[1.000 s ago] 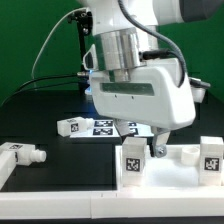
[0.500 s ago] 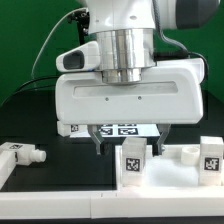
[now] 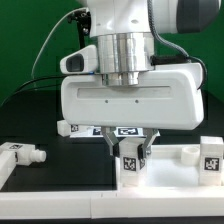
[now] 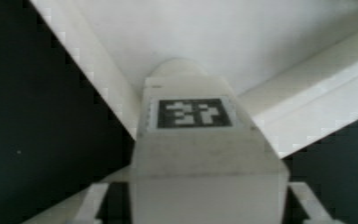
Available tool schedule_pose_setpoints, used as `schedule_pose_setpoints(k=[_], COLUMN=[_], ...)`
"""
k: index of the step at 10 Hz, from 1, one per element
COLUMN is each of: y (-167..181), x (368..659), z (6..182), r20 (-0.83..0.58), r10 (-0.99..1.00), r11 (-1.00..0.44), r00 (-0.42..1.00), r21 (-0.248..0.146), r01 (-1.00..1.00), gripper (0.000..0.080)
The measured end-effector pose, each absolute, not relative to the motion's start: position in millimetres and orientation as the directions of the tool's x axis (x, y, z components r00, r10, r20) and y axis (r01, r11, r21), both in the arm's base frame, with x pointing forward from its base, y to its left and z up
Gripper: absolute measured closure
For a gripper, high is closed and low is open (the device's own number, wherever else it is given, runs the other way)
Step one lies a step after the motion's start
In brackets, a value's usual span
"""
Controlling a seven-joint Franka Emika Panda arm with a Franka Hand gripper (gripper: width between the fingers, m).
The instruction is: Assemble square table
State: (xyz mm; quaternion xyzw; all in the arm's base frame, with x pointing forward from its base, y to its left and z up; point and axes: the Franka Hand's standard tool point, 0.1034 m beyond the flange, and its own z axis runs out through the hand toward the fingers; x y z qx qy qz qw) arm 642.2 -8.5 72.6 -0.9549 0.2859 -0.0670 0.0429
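Observation:
A stubby white table leg with a black-and-white tag stands upright at the edge of the white square panel. My gripper has come straight down over it, one finger on each side, shut on the leg. In the wrist view the leg fills the space between my fingers, tag facing the camera, with the panel beyond it. A second tagged leg stands on the panel at the exterior view's right. Another leg lies on the black table at the exterior view's left.
The marker board lies behind the held leg, mostly hidden by my hand. A long white border bar runs along the front of the table. Cables hang behind the arm.
My hand swung round and came down over the leg. The fingers, wide apart half a second ago, have closed in against its sides.

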Motion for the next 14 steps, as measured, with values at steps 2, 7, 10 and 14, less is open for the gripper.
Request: schedule_pose_setpoints(k=[2, 7, 10, 14], y=[-12, -10, -9, -4], x=[641, 632, 631, 636], z=[72.4, 71.4, 70.1, 75.9], r20=[0.056, -0.133, -0.139, -0.062], r10=[-0.781, -0.987, -0.983, -0.893], r11=[-0.623, 0.109, 0.140, -0.431], r00=[0.622, -0.091, -0.122, 0.446], r21=[-0.143, -0.134, -0.128, -0.171], r01=[-0.769, -0.985, -0.982, -0.886], gripper=[0.0514, 0.0514, 0.0405, 0.0154])
